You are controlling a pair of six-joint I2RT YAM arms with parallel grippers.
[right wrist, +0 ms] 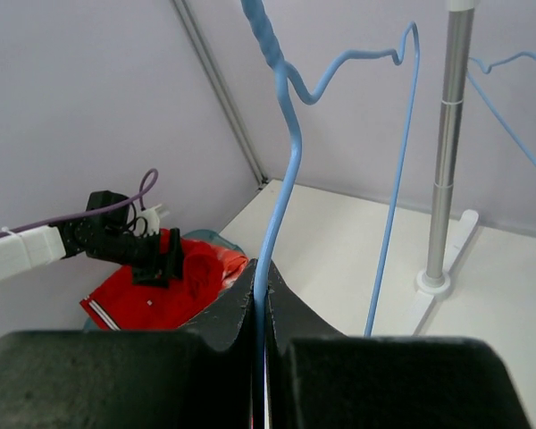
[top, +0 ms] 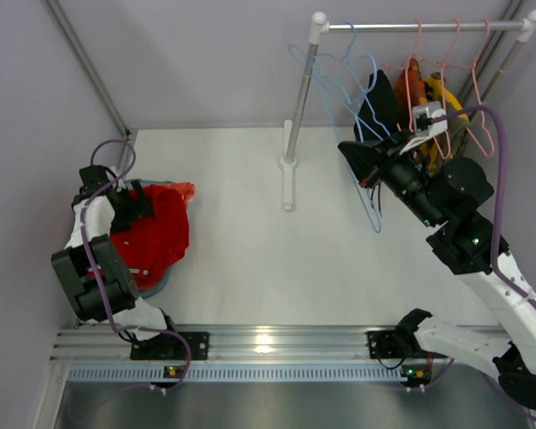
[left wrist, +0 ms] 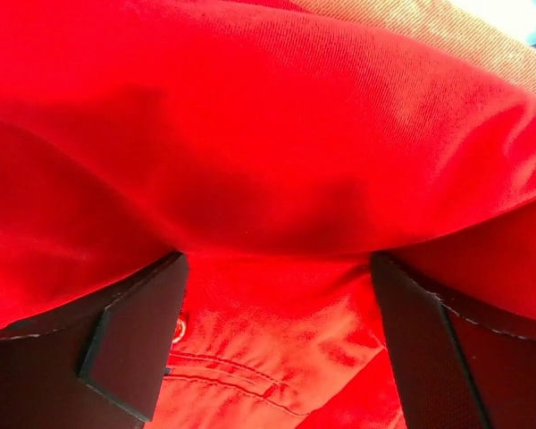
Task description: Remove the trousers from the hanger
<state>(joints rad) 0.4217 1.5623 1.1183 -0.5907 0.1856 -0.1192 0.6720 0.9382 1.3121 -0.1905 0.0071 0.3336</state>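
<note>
Trousers lie heaped at the desk's left. We should lift our spread left fingers straight up, snag-free, with right fingers clamped on the blue hanger.

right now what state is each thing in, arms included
red trousers, off any hanger, heaped at the left
left gripper, jaws open, over the red trousers
blue hanger, bare, no cloth on it
right gripper, jaws shut on the blue hanger
yellow-and-orange garments, hanging from the rail
</note>
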